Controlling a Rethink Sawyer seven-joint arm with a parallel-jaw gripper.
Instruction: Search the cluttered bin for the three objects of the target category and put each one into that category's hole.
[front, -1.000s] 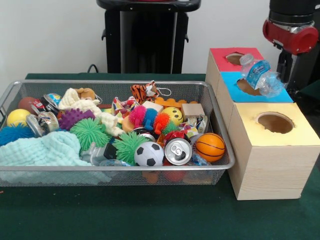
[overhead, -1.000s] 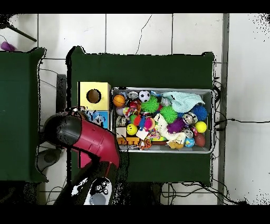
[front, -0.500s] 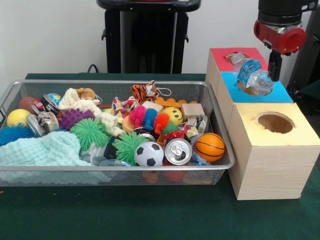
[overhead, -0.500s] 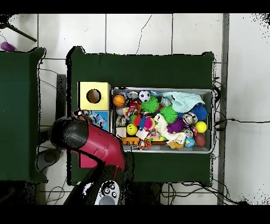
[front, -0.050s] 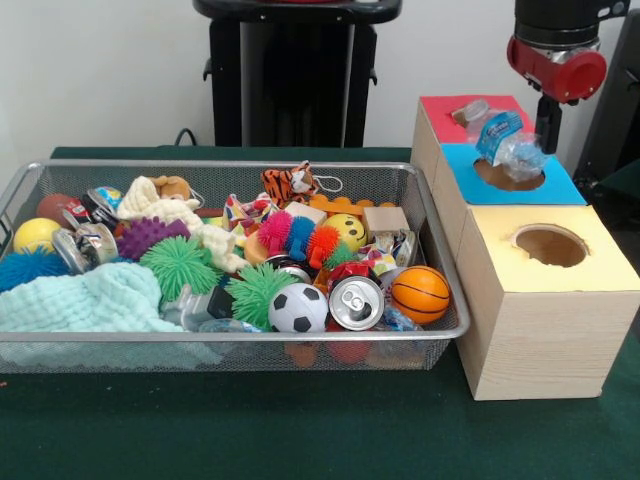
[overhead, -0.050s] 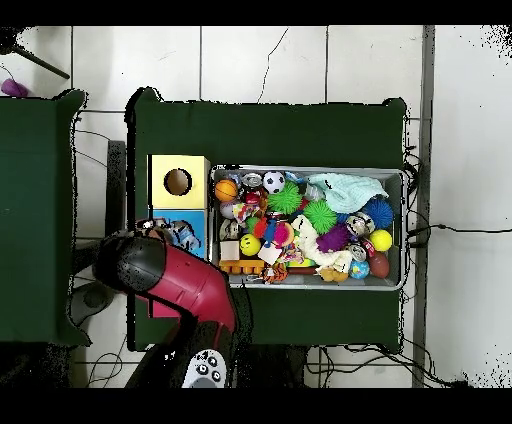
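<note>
A crushed clear plastic bottle (front, -0.050s: 503, 134) with a blue label hangs tilted just above the round hole of the blue-topped box (front, -0.050s: 515, 176), close to the red-topped box (front, -0.050s: 470, 113). My gripper (front, -0.050s: 535, 143) comes down from the top right and is shut on the bottle's right end; one dark finger (front, -0.050s: 547, 122) shows. In the overhead view the red arm (overhead, -0.050s: 165, 275) covers the gripper, with the bottle (overhead, -0.050s: 180, 235) peeking out over the blue box (overhead, -0.050s: 198, 224). The wire bin (front, -0.050s: 230, 165) holds mixed clutter, including a soda can (front, -0.050s: 356, 302).
A yellow-topped wooden box (front, -0.050s: 545, 290) with an open hole stands nearest the camera. In the bin lie a soccer ball (front, -0.050s: 298, 308), basketball (front, -0.050s: 420, 293), spiky green balls (front, -0.050s: 180, 265), a mint cloth (front, -0.050s: 90, 300), a toy tiger (front, -0.050s: 290, 183) and more cans (front, -0.050s: 80, 247).
The arm swung left over the boxes, and the bottle, which was already held above the blue box, now hangs a little higher and nearer the red box.
</note>
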